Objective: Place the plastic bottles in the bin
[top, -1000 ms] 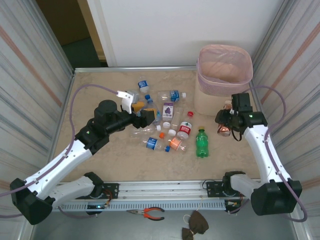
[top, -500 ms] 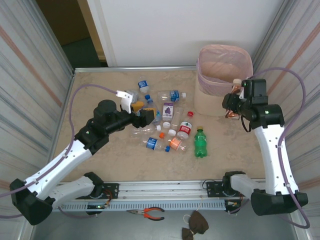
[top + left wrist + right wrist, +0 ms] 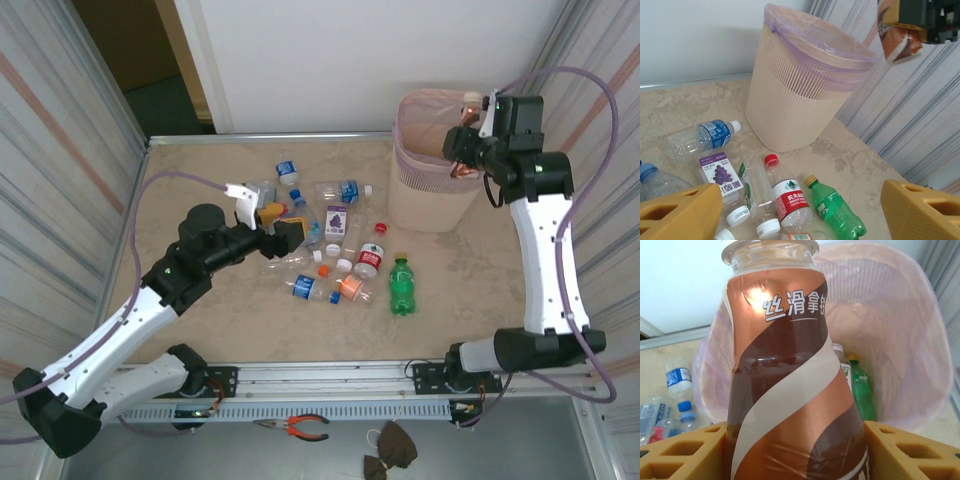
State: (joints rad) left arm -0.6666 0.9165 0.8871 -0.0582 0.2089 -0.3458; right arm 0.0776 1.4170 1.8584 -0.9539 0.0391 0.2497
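The right gripper (image 3: 468,140) clamps a brown bottle (image 3: 790,390) with the bin (image 3: 440,195) just below and ahead, seemingly ready to drop it, while the left gripper (image 3: 281,226) hangs wide open, loose bottles (image 3: 368,258) lying just ahead of it.

place: lab test cell | signs: walled table (image 3: 230,320); striped panels (image 3: 60,200); metal rail (image 3: 320,378); pliers (image 3: 296,427)

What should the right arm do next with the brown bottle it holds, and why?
Probably shift the right gripper a little toward the middle of the bin, then open the jaws. It grips the brown bottle upright, raised near the bin's rim rather than clearly over the opening, and a green bottle lies inside.
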